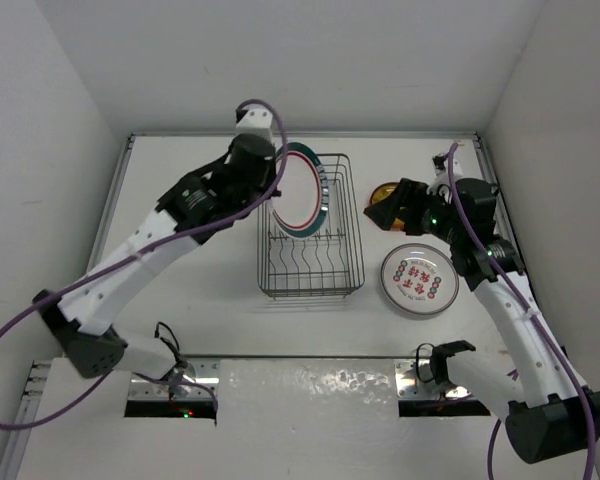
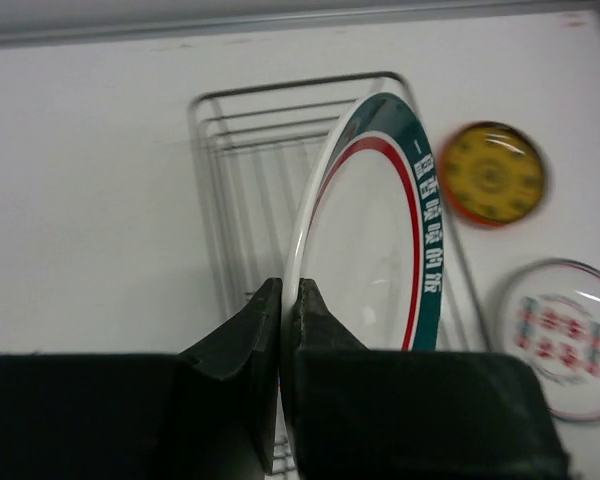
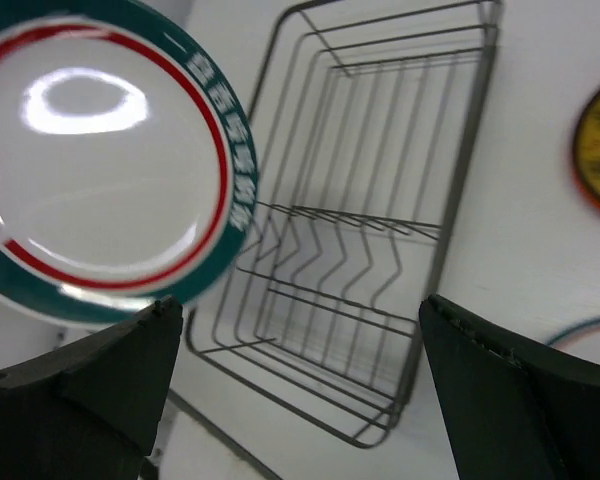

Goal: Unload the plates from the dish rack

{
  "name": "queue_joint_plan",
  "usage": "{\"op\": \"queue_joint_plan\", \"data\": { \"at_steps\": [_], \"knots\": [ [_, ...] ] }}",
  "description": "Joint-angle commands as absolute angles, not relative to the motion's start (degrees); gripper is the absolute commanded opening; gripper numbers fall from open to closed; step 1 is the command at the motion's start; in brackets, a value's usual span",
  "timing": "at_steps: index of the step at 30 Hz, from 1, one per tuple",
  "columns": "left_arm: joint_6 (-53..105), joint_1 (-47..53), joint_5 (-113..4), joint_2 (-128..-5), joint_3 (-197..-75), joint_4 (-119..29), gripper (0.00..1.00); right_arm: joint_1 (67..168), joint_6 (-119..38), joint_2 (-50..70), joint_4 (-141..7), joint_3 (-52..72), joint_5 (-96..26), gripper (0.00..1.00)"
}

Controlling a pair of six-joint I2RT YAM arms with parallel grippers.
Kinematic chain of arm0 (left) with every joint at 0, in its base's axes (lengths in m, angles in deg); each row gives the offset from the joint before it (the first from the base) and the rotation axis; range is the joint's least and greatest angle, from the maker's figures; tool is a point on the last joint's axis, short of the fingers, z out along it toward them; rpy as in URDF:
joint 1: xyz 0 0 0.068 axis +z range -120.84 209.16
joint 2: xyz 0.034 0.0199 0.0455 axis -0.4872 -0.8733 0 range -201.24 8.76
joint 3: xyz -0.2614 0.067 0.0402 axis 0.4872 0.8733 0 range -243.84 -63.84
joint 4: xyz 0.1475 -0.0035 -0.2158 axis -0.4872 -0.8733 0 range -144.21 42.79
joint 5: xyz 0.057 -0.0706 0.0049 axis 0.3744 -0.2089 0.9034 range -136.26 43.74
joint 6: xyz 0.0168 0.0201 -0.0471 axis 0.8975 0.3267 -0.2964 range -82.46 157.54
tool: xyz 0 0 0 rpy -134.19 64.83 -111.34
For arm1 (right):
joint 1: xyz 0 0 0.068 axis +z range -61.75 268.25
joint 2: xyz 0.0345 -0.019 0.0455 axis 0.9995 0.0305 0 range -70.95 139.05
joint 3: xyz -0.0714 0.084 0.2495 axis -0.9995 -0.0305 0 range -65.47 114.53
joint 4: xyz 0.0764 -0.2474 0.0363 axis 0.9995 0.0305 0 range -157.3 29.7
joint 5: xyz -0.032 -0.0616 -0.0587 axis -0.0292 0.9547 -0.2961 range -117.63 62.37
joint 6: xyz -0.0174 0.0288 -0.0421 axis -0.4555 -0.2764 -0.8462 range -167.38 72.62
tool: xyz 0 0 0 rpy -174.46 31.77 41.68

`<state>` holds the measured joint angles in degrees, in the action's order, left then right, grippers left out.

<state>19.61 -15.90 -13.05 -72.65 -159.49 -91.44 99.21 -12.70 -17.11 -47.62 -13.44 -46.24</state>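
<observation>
The left gripper (image 2: pixel 283 292), nearest the lens, is clamped tight on the rim of a green-and-red-banded white plate (image 2: pixel 370 270). The plate extends straight out beyond the fingertips. It stands on edge, tilted slightly, with its face turned toward the right arm, above the far left corner of the dish rack (image 1: pixel 310 265). Whether it touches the wires cannot be told. The rack's long axis runs away from the arm bases, directly beneath that gripper. The right gripper (image 1: pixel 385 210) hangs with its jaws spread wide and nothing between them. An amber plate (image 2: pixel 492 175) lies flat just beside it. A white plate with red characters (image 1: pixel 417 280) lies flat on the table (image 1: pixel 180 290), nearer the right arm's base.
</observation>
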Motion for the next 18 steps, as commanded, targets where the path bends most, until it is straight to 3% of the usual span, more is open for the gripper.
{"op": "queue_joint_plan", "data": {
  "at_steps": [1, 7, 9, 11, 13, 15, 18],
  "knots": [
    [16.29, -15.50, -32.44, -61.67, -149.73, -65.81, 0.00, 99.15, -4.13, -16.12, -65.11, -13.80, -56.37, 0.99],
    [10.75, -13.04, -49.59, -59.27, -141.02, -54.00, 0.00, 98.97, -7.74, -14.70, -60.98, -12.91, -54.70, 0.96],
    [8.37, -12.24, -55.21, -59.44, -139.43, -51.27, 0.00, 98.97, -7.39, -14.79, -62.28, -13.70, -55.75, 0.89],
    [6.44, -11.10, -57.76, -60.14, -137.76, -49.06, 0.00, 98.97, -6.25, -15.57, -63.95, -14.40, -57.95, 0.72],
    [5.73, -9.88, -58.92, -60.76, -136.27, -47.48, 0.00, 98.97, -5.72, -16.19, -65.10, -14.76, -59.09, 0.34],
    [4.85, -8.99, -58.57, -61.02, -135.47, -45.81, 0.16, 98.89, -7.55, -17.24, -59.59, -12.92, -57.09, 0.00],
    [4.59, -7.58, -54.71, -62.95, -135.73, -49.30, 0.47, 98.62, -11.51, -17.95, -46.77, -8.79, -48.66, 0.00]
  ]
}}
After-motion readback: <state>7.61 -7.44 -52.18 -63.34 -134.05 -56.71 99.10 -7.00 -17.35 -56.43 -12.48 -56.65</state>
